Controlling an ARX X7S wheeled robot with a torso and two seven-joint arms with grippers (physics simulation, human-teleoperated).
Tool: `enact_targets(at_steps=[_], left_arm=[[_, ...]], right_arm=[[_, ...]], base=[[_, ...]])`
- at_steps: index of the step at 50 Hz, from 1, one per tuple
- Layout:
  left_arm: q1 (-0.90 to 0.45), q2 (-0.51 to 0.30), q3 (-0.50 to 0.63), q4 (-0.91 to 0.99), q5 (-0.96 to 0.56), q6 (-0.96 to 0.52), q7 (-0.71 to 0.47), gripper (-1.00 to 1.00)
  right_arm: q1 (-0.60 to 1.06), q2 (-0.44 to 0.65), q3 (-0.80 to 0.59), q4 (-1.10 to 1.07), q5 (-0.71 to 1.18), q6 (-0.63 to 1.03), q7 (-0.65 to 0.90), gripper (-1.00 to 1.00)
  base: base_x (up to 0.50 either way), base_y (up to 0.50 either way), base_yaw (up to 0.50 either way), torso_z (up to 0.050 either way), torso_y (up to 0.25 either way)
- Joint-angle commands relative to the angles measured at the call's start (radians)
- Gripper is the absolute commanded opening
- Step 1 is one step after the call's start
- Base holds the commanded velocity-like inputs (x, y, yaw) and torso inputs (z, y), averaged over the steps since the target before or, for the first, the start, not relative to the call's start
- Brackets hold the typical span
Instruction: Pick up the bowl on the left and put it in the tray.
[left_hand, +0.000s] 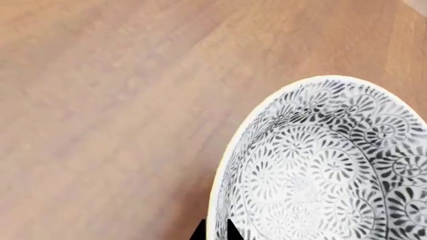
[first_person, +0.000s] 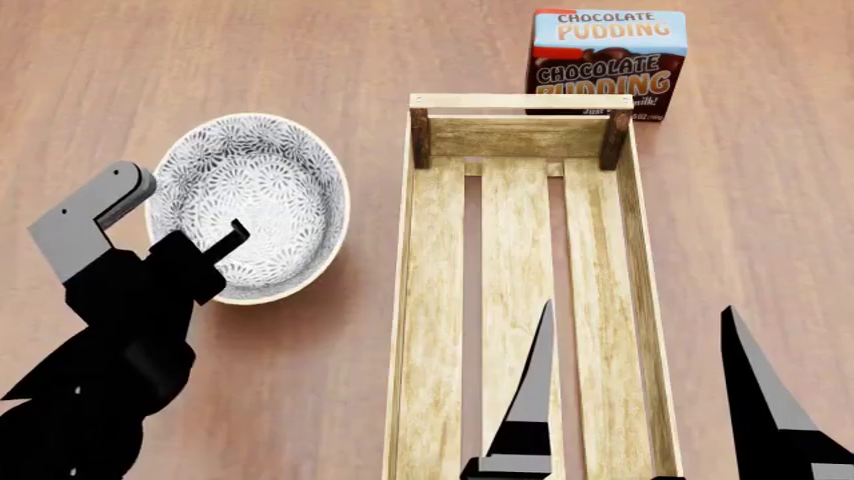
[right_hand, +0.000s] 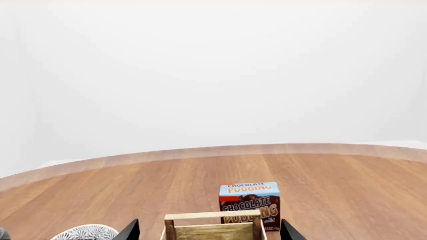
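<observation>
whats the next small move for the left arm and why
Probably carry the bowl toward the tray, with the left gripper already closed on its rim. In the head view one finger reaches over the near rim into the bowl, and the left wrist view shows the two fingertips either side of the rim, so it already has the rim pinched. The bowl is held tilted off the table, left of the empty tray.

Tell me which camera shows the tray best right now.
Head view: the tray shows nearly whole, floor slats and posts included, with nothing lying in it. The right wrist view catches only its far end rail; the left wrist view misses it entirely.
</observation>
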Motion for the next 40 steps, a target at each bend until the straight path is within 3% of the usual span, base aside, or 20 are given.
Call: enact_targets(at_steps=[1, 40], left_arm=[[0.032, 0.004, -0.029, 0.065, -0.106, 0.029, 0.031, -1.0], [0.061, -0.049, -0.094, 0.573, -0.312, -0.089, -0.188, -1.0]], right_arm=[[0.001, -0.017, 0.023, -0.006, -0.007, -0.011, -0.019, 1.0], [0.011, 0.003, 0.015, -0.025, 0.01, 0.002, 0.002, 1.0]], base=[[0.0, 0.0, 0.0, 0.0, 0.0], [0.0, 0.0, 0.0, 0.0, 0.0]])
